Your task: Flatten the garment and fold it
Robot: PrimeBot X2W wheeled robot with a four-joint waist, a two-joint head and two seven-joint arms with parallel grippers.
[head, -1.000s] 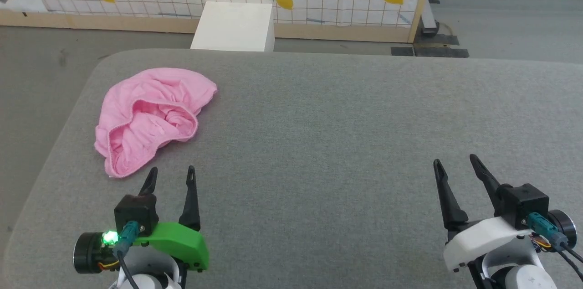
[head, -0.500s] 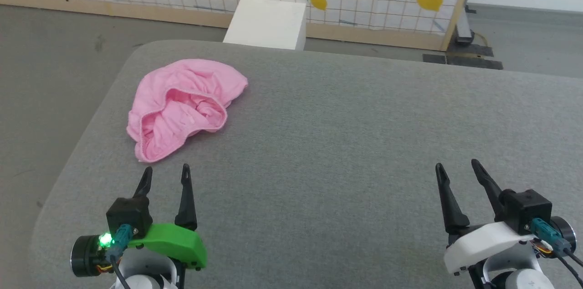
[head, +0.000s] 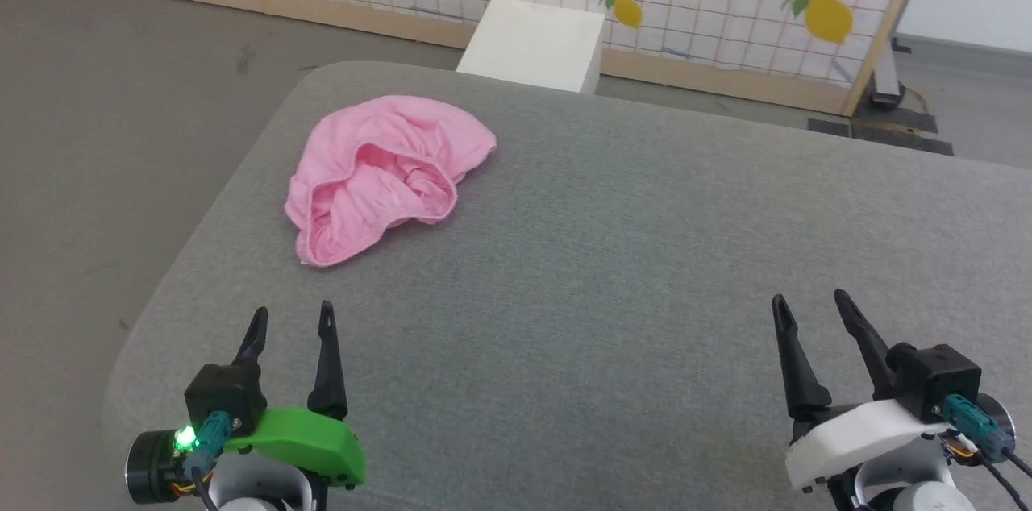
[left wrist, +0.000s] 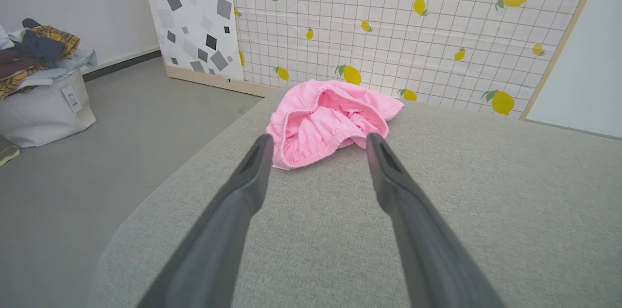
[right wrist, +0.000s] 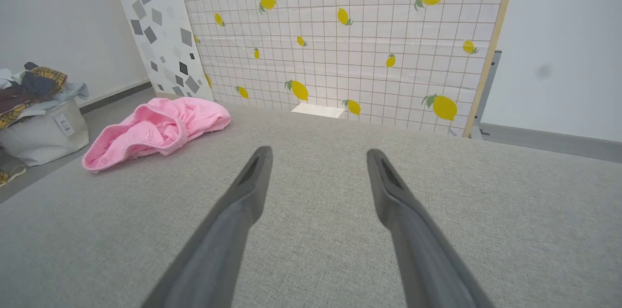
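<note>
The garment (head: 387,168) (crumpled into a heap) conceals its own lower layers.

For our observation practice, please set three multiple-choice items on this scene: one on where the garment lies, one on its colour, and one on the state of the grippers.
1. Where on the table does the garment lie?
A. near the far left corner, ahead of the left gripper
B. at the middle
C. at the near right edge

2. What colour is the garment?
A. white
B. pink
C. grey

3. How do the left gripper and the right gripper stand?
A. both shut on the garment
B. one open, one shut
C. both open, apart from the garment

Key:
1 A, it lies by the table's rounded far left corner.
2 B, it is pink in all three views.
3 C, each pair of fingers is spread, and bare table lies between them and the garment.
</note>
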